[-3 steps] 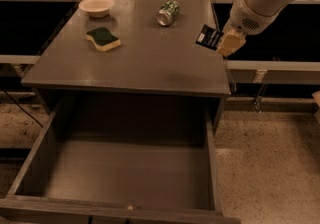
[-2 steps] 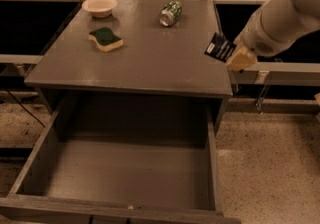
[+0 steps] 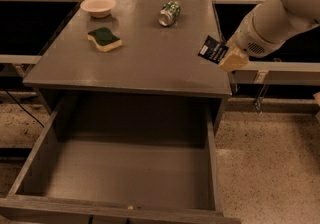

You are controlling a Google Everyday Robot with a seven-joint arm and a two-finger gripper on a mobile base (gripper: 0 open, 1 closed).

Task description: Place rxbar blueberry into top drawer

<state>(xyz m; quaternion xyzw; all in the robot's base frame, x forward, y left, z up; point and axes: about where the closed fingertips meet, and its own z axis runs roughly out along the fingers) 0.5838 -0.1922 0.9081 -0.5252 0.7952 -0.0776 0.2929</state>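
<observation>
The rxbar blueberry, a small dark navy wrapper with white lettering, is held in my gripper above the right edge of the grey table top. The gripper is shut on the bar, at the end of my white arm coming in from the upper right. The top drawer stands pulled out wide below the table's front edge, with plain grey walls and an empty floor. The bar is behind and to the right of the drawer's opening.
A green-and-yellow sponge, a pale bowl and a green can lying on its side sit on the back part of the table. A metal rail runs to the right. Speckled floor lies to both sides.
My gripper has carried the bar a little downward and toward the front along the table's right edge. The drawer and the other objects have not moved.
</observation>
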